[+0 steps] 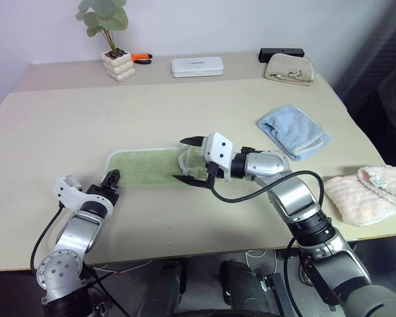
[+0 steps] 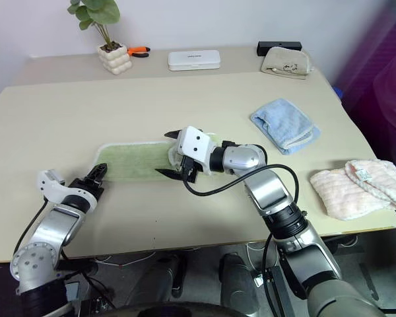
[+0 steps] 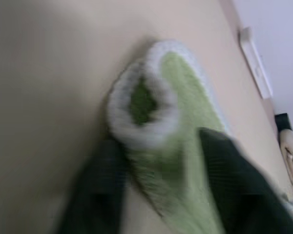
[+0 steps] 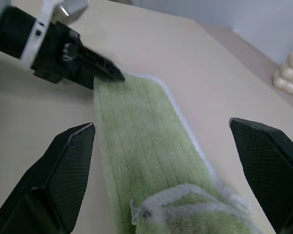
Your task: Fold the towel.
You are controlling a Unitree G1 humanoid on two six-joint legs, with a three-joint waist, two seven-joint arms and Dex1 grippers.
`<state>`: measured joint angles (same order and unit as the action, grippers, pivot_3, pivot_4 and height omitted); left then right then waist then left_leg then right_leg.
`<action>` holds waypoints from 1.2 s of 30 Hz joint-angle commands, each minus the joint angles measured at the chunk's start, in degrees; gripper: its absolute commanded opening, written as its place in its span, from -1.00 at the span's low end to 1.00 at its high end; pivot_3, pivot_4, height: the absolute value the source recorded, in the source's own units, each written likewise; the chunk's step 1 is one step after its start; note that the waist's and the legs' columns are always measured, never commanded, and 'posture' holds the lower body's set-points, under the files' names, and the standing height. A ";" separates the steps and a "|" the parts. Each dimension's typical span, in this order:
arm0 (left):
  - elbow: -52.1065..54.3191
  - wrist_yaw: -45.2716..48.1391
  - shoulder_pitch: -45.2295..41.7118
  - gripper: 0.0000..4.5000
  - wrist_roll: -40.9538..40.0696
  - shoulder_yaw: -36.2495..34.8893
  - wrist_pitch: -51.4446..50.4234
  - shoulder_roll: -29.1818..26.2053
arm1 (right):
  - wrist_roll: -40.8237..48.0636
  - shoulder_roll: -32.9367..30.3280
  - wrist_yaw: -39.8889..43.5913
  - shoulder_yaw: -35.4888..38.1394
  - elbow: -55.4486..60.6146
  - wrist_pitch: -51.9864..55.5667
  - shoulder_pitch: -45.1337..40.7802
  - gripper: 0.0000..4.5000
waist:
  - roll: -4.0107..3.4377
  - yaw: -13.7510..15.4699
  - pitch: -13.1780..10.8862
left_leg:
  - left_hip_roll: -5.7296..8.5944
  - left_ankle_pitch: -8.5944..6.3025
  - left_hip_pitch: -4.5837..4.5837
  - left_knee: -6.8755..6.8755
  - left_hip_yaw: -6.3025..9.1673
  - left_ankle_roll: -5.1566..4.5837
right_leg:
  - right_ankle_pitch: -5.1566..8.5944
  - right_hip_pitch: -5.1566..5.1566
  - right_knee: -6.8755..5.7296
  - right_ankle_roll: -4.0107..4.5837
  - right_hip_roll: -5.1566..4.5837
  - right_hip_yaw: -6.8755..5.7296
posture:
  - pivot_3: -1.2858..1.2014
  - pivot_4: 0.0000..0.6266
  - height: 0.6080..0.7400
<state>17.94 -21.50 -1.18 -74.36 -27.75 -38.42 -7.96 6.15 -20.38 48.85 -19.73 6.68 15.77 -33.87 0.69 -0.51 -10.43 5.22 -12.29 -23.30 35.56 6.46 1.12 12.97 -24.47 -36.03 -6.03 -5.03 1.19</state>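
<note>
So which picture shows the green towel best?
The left eye view: the whole towel lies flat on the table, except the end behind the right tool. The right eye view shows the same. The right wrist view shows one stretch up close, with a bunched part. The left wrist view shows one curled corner.

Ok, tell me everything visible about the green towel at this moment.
The green towel is light green terry with white edging, lying as a long, narrow strip on the beige table. Its right end is folded back over itself, white hem showing. The left gripper has its fingers closing around the strip's near left corner, which curls up between them. The right gripper, jaws wide open, hovers over the folded end without gripping it.
</note>
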 commanded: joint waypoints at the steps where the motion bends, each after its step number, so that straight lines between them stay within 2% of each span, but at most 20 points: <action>1: 1.31 2.46 -1.28 -0.96 1.06 -0.84 2.65 -1.68 | -0.57 -0.44 -0.22 0.31 2.93 -1.21 0.47 1.00 | 0.00 -0.03 0.00 | 0.00 0.00 0.00 0.00 0.00 0.00 | 0.00 0.00 0.00 0.00 0.00 0.00 | 0.03 -0.52 0.89; 5: 4.08 10.05 0.11 -0.99 7.49 -4.17 6.95 -8.78 | -0.68 -1.72 -0.49 1.39 3.81 -0.35 1.75 1.00 | 0.03 -0.32 -0.02 | -0.03 -0.02 0.00 -0.02 0.00 0.04 | 0.04 -0.03 -0.02 0.09 0.04 0.00 | 0.03 -0.52 0.89; 10: 6.65 18.50 0.72 -0.99 8.30 -6.99 6.79 -19.18 | -0.85 -4.37 0.05 2.56 2.65 -0.99 2.84 1.00 | 0.06 -0.09 -0.03 | -0.06 -0.05 0.00 -0.04 -0.03 0.07 | 0.07 -0.05 0.01 0.13 0.04 0.04 | 0.03 -0.52 0.89; 15: 10.77 29.18 0.50 -0.99 12.21 0.13 4.41 -26.93 | -1.66 -4.87 -0.30 2.61 -0.16 -2.66 2.41 1.00 | 0.14 -0.08 -0.05 | -0.01 -0.05 -0.01 -0.03 -0.03 0.06 | 0.09 0.02 0.08 0.16 0.00 0.03 | 0.03 -0.52 0.89; 18: 14.24 36.36 -1.35 -0.99 17.70 11.05 2.43 -30.61 | -2.05 -4.34 -1.02 2.39 -1.27 -3.06 2.44 1.00 | 0.14 -0.14 -0.05 | -0.02 -0.05 0.00 -0.04 -0.05 0.06 | 0.09 0.01 0.08 0.16 0.01 0.04 | 0.03 -0.52 0.89; 22: 13.29 42.61 -4.21 -0.99 24.96 22.81 1.72 -31.59 | -2.55 -4.26 -1.45 2.18 -1.22 -3.27 3.06 1.00 | 0.15 -0.30 -0.06 | -0.02 -0.05 0.00 -0.05 -0.08 0.06 | 0.08 0.00 0.08 0.15 0.01 0.06 | 0.03 -0.52 0.89; 27: 9.16 46.31 -8.12 -0.99 31.38 30.68 2.22 -28.25 | -3.21 -4.51 -2.22 2.42 -0.76 -2.95 3.92 1.00 | 0.16 -0.20 -0.07 | -0.06 -0.04 0.01 -0.16 -0.03 0.07 | 0.07 -0.08 0.01 0.12 0.04 0.05 | 0.03 -0.52 0.89; 30: 7.89 47.12 -8.69 -0.99 33.32 31.31 1.47 -27.36 | -3.51 -4.59 -2.91 2.89 -0.40 -2.41 4.25 1.00 | 0.17 -0.29 -0.08 | -0.05 -0.04 0.01 -0.16 -0.07 0.07 | 0.06 -0.08 0.03 0.11 0.02 0.07 | 0.03 -0.52 0.89; 33: 7.42 47.51 -8.55 -0.62 34.18 30.34 1.05 -26.73 | -3.68 -4.89 -3.14 3.14 -0.35 -2.25 4.47 1.00 | 0.16 -0.21 -0.08 | -0.05 -0.04 0.01 -0.16 -0.05 0.06 | 0.06 -0.08 0.03 0.11 0.02 0.06 | 0.03 -0.52 0.89; 36: 7.94 48.11 -8.01 0.04 32.97 27.82 0.28 -26.65 | -3.89 -5.11 -3.25 3.39 -0.69 -1.79 4.44 1.00 | 0.17 -0.19 -0.08 | -0.04 -0.04 0.00 -0.15 -0.05 0.07 | 0.06 -0.08 0.04 0.10 0.01 0.07 | 0.03 -0.52 0.89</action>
<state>24.70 26.03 -9.19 -40.63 2.93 -37.84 -34.61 2.34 -25.24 45.94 -17.66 4.29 13.94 -29.28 0.86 -0.70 -10.51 5.18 -12.33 -23.30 35.41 6.41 1.19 13.03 -24.55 -36.00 -5.94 -5.03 1.26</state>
